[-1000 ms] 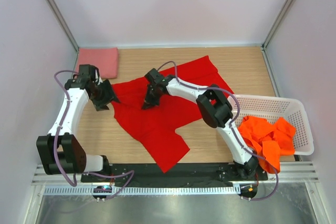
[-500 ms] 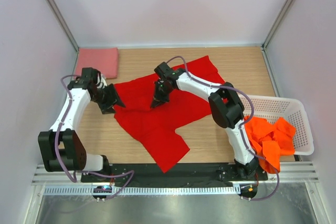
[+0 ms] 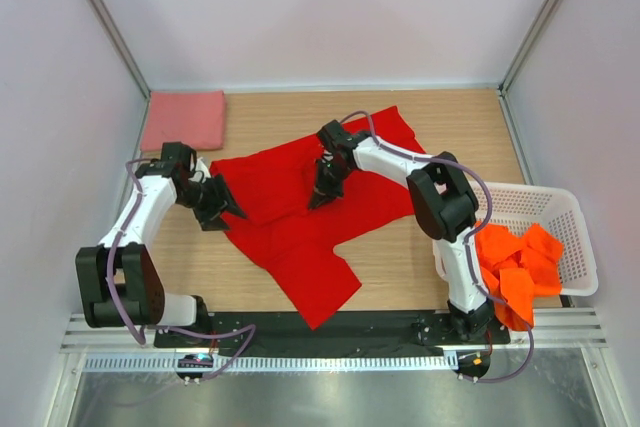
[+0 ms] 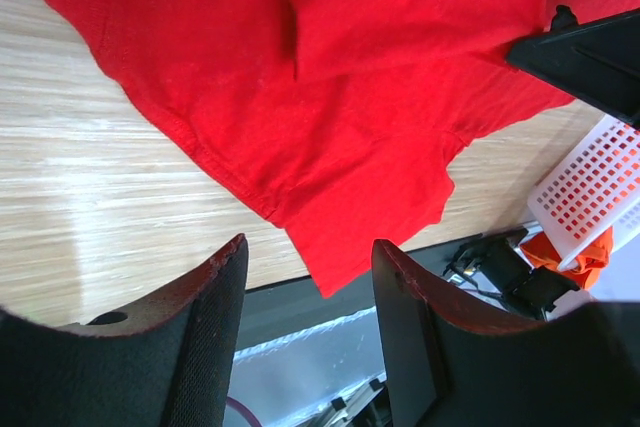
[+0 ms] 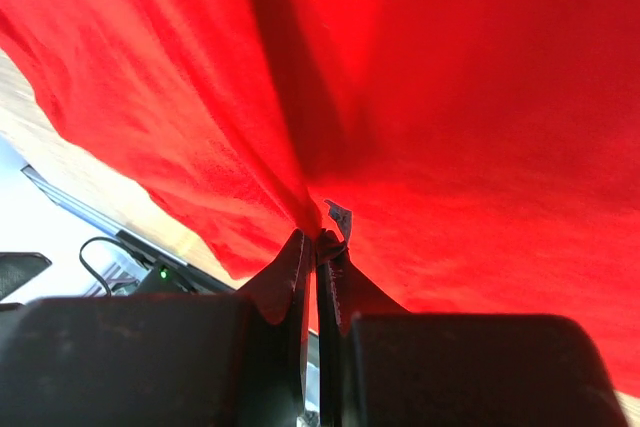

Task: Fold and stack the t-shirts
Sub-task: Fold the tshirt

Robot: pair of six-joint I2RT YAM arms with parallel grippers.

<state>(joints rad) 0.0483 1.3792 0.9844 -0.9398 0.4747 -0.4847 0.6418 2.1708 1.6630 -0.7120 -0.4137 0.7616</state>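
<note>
A bright red t-shirt lies spread on the wooden table, its upper left part folded over toward the middle. My right gripper is shut on a pinched fold of this shirt, the cloth bunched between its fingertips beside a small dark tag. At the shirt's left edge, my left gripper is open with nothing between its fingers; the red cloth lies beyond them. A folded salmon pink t-shirt rests at the back left corner. Orange t-shirts are heaped in the basket.
The white lattice basket stands at the right edge of the table, also visible as a basket corner in the left wrist view. Enclosure walls close in the back and both sides. A black rail runs along the near edge.
The right gripper has carried its fold of the red shirt to the right. The left gripper has slid right and nearer along the shirt's left edge, its jaws narrowing a little.
</note>
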